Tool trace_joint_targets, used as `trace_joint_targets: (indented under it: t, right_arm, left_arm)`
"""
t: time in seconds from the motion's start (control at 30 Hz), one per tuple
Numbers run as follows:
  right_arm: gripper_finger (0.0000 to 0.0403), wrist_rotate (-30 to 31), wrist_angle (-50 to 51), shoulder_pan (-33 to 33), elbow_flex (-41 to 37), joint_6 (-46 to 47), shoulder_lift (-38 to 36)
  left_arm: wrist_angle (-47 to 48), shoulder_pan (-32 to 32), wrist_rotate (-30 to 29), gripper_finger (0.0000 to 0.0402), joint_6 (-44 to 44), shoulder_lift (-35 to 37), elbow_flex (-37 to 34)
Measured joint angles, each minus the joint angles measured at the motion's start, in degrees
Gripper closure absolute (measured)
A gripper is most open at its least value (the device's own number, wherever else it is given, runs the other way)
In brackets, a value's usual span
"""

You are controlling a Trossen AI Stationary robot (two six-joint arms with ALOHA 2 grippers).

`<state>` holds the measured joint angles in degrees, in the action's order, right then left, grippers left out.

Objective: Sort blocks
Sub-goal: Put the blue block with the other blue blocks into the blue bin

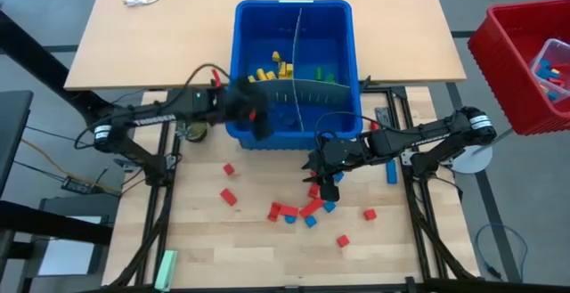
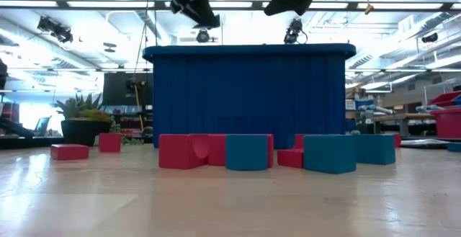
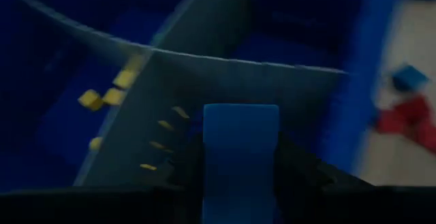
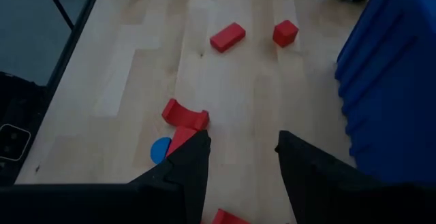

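pale wood table (image 1: 178, 240); blue bin (image 1: 292, 17) at centre, grey dividers inside, yellow and green blocks (image 1: 272, 69) in its compartments. red and blue blocks (image 1: 298, 211) scattered near the bin's front. left gripper (image 3: 240, 169) over the bin's near-left part, pinching a blue block (image 3: 240, 149). right gripper (image 4: 242, 157) above the loose pile, fingers spread, empty.

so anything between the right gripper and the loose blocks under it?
Nothing visible. The right gripper hovers open above the floor blocks, bare wood between its fingers. The left gripper holds a blue block over the blue bin.
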<state>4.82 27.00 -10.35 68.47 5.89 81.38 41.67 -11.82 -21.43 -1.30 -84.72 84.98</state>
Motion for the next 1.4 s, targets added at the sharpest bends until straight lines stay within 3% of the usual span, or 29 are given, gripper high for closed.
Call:
trace_joint_targets:
  t: [0.17,0.33,0.47,0.87,1.03,1.4]
  right_arm:
    - [0.0241,0.0,0.13,0.0,-0.01,0.46,0.0]
    - [0.0241,0.0,0.11,0.0,-0.02,0.46,0.0]
    - [0.0241,0.0,0.11,0.0,-0.01,0.46,0.0]
    - [0.0241,-1.59,6.1,-1.76,0.0,4.94,-0.02]
    - [0.0241,3.11,13.91,-3.97,-0.92,9.03,-0.09]
    - [0.0241,7.66,16.13,-4.97,-16.47,25.81,-9.81]
  left_arm:
    - [-0.54,-4.72,-0.11,0.0231,0.28,-1.28,0.1]
    - [-1.41,-5.48,0.11,0.0171,1.58,-1.62,0.08]
    - [-1.31,-5.45,0.12,0.015,1.57,-1.65,0.05]
    - [5.1,-0.14,0.14,0.0158,6.56,0.48,-0.01]
    - [9.99,2.17,-1.99,0.0166,9.36,1.04,-0.29]
    - [7.88,4.46,-2.49,0.017,9.65,1.13,-0.89]
